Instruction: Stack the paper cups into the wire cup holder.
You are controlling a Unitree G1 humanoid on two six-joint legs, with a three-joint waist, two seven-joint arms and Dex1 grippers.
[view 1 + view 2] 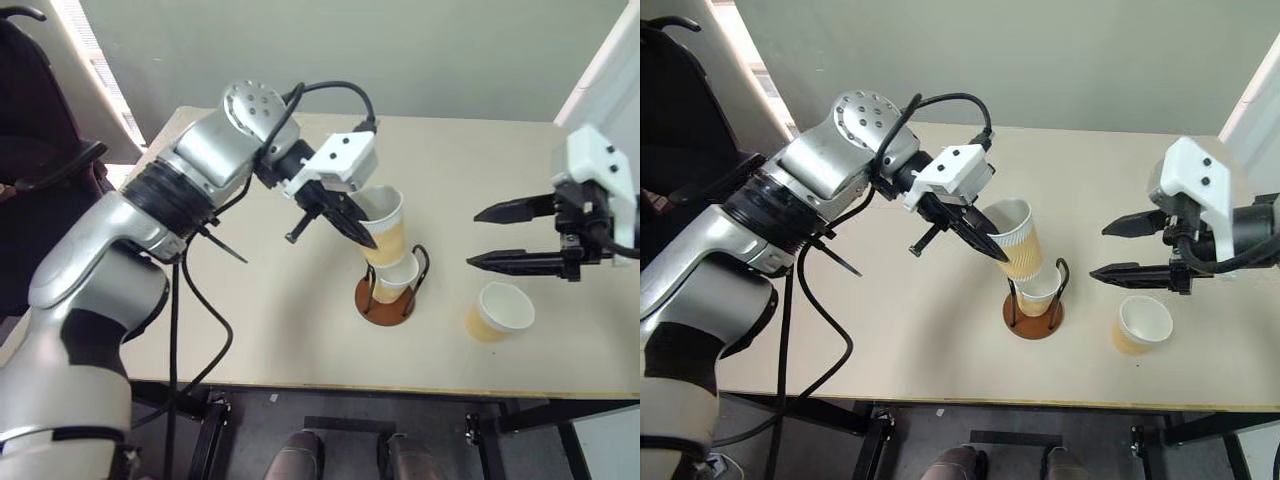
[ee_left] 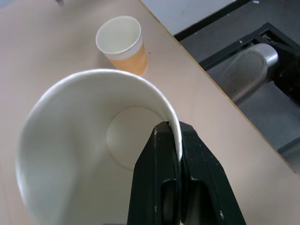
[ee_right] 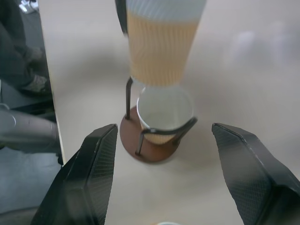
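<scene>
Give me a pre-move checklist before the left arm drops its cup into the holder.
1. Left tool shut on held cup, pinching its rim: ok.
2. First cup seated in wire cup holder: ok.
3. Held cup bottom over seated cup mouth: ok, though the cup is tilted.
4. Right tool open, clear of holder: ok.
5. Third cup upright on table, apart from holder: ok.

The left arm [image 1: 150, 230] is silver-grey metal with black ribbed joint bands and a round end cap dotted with screw holes. Black cables loop along it. Each wrist carries a white block housing; the fingers [image 3: 89, 183] are black, tapered, finely textured.
</scene>
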